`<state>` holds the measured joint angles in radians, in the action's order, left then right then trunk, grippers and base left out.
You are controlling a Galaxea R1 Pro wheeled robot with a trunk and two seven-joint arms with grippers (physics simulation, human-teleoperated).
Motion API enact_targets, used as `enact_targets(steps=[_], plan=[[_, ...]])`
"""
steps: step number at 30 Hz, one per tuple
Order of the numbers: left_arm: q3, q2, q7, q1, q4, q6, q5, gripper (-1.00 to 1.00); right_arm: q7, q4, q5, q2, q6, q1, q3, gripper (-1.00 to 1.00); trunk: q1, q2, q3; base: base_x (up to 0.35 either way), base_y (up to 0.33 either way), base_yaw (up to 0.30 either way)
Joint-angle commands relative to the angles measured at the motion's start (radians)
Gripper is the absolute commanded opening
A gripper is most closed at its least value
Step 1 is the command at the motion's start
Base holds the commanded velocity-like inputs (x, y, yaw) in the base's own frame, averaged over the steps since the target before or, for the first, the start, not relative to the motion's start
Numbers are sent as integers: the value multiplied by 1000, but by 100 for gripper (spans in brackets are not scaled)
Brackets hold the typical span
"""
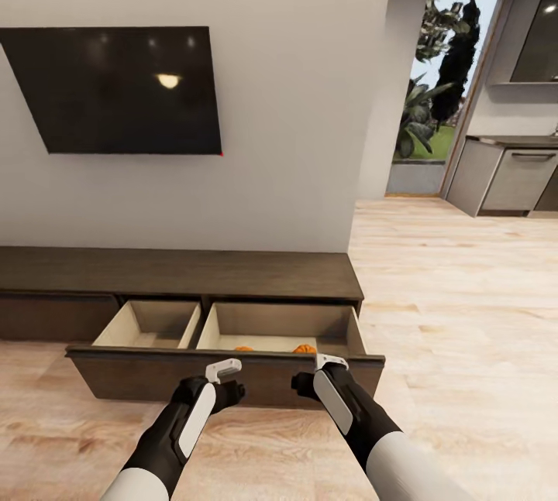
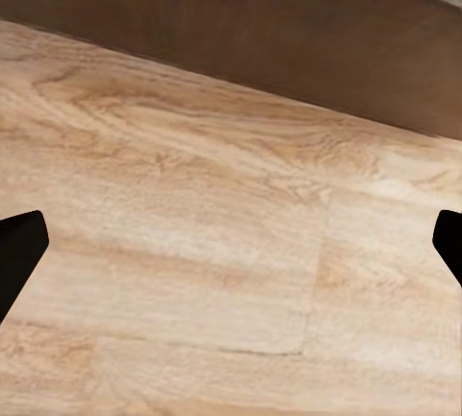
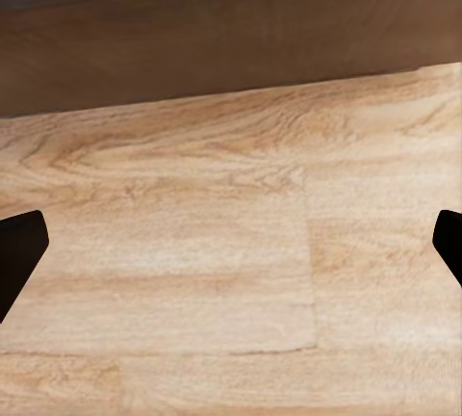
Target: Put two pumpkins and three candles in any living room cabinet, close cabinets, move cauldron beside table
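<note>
The long dark-brown cabinet [image 1: 178, 272] stands against the wall with its wide drawer [image 1: 139, 373] pulled out, pale beige inside. In the drawer's right compartment lie two orange pumpkins [image 1: 244, 348] [image 1: 304, 348], mostly hidden behind the drawer front. Just in front of that front panel, my left gripper [image 1: 232, 392] and right gripper [image 1: 304, 385] hang side by side above the floor. In both wrist views the left gripper [image 2: 231, 247] and the right gripper [image 3: 231, 247] are open, with nothing between the fingers. The candles, the cauldron and the table are out of view.
A black TV [image 1: 116, 87] hangs on the wall above the cabinet. Light wood floor [image 1: 465, 331] stretches to the right toward a grey kitchen counter [image 1: 511, 176] and a glass door [image 1: 434, 98] with plants behind it.
</note>
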<state>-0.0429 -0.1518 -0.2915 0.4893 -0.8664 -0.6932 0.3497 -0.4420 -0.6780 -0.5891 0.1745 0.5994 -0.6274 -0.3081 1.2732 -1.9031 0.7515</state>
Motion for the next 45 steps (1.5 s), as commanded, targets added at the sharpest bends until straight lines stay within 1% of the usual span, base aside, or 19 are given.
enact_targets(steps=[1, 5, 9, 13, 17, 19, 21, 24, 25, 26, 28, 32, 36, 40, 41, 42, 43, 44, 45], plan=[[0, 0, 0, 0, 0, 1, 0, 100, 0, 0, 0, 0, 0, 0, 0, 100, 4, -7, 3, -1, 0, 0], [-1, 1, 2, 0, 1, 8, -1, 100, 0, 0, 1, 0, -10, 0, 1, 100, 19, -35, 16, 0, 0, 0], [-2, 5, 4, 0, 4, 19, -4, 100, 0, 7, 6, 0, -55, 0, 0, 100, 35, -63, 28, 0, 0, 0], [-12, 6, 5, 0, 8, 69, -8, 100, 0, 10, 11, 0, -68, 4, -2, 100, 50, -91, 41, 0, 0, 0], [-17, 5, 5, 0, 13, 91, -10, 100, 1, 21, 14, 0, -86, 7, -5, 100, 65, -119, 53, 0, 0, 0], [-18, 7, 5, 0, 16, 107, -10, 100, 1, 40, 15, -8, -118, 9, -8, 100, 73, -133, 60, 0, 0, 0], [-18, 7, 5, 0, 25, 125, -10, 100, 2, 52, 15, -16, -134, 10, -9, 100, 81, -147, 66, 0, 0, 0], [-15, 8, 5, 0, 82, 168, -13, 100, 2, 69, 16, -50, -147, 10, -11, 100, 92, -168, 75, 0, 0, 0], [-15, 8, 5, 0, 89, 174, -14, 100, 2, 70, 15, -57, -147, 11, -11, 100, 96, -175, 78, 0, 0, 0], [-15, 8, 5, 0, 99, 187, -17, 100, 2, 72, 15, -70, -148, 11, -11, 100, 100, -182, 82, 0, 0, 0], [-16, 7, 5, 0, 109, 207, -31, 100, 2, 72, 14, -87, -150, 11, -10, 100, 107, -196, 88, 0, 0, 0], [-17, 6, 5, 0, 115, 231, -69, 100, 2, 73, 14, -97, -159, 11, -9, 100, 123, -224, 100, 0, 0, 0], [-19, 6, 5, 0, 129, 283, -82, 100, 2, 81, 15, -98, -240, 11, -13, 100, 138, -252, 113, 0, 0, 0], [-20, 6, 5, 0, 142, 308, -89, 100, 2, 134, 20, -97, -278, 11, -15, 100, 153, -280, 125, 0, 0, 0], [-20, 6, 5, 0, 145, 316, -97, 100, 2, 156, 33, -97, -299, 11, -15, 100, 157, -287, 129, 0, 0, 0], [-20, 6, 5, 0, 146, 328, -112, 100, 9, 170, 51, -97, -338, 11, -15, 100, 161, -294, 132, 0, 0, 0], [-20, 6, 5, 0, 146, 332, -118, 100, 13, 173, 56, -97, -353, 11, -15, 100, 165, -301, 135, 0, 0, 0], [-20, 6, 5, 0, 146, 345, -130, 100, 37, 186, 67, -98, -397, 11, -16, 100, 169, -308, 138, 0, 0, 0], [-20, 6, 5, 0, 147, 351, -135, 100, 62, 200, 73, -98, -424, 11, -16, 100, 173, -315, 141, 0, 0, 0]])
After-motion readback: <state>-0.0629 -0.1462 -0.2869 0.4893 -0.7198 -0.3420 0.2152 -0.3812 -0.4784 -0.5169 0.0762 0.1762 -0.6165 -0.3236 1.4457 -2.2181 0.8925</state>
